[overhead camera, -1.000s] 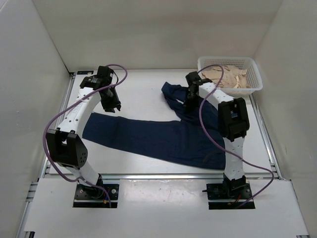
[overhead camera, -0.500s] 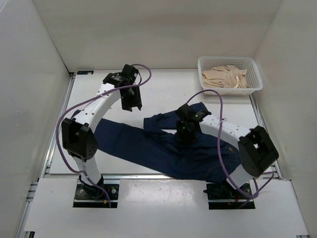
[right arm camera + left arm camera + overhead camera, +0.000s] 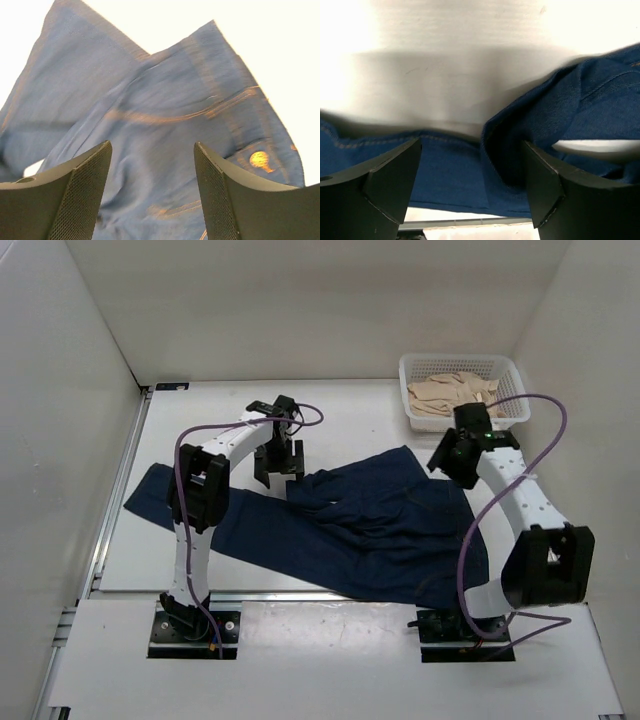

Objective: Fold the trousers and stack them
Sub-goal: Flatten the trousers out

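The trousers (image 3: 380,530) are dark navy jeans lying across the table. One leg stretches out to the left, and the rest is bunched in folds at the centre right. My left gripper (image 3: 279,472) hangs open just above the folded leg's left edge. In the left wrist view its fingers (image 3: 385,180) stand wide apart over a denim fold (image 3: 450,170) and grip nothing. My right gripper (image 3: 447,462) is open over the trousers' far right corner. The right wrist view shows tan-stitched denim (image 3: 160,125) and a metal button (image 3: 260,159) below the open jaws.
A white basket (image 3: 512,412) holding beige cloth (image 3: 455,392) stands at the back right, close behind my right arm. White walls close in the table on three sides. Metal rails run along the left, right and near edges.
Both grippers have opened. The right one carried a trouser leg toward the centre, let it go and swung back toward the basket. The left arm moved right, down to the fold.
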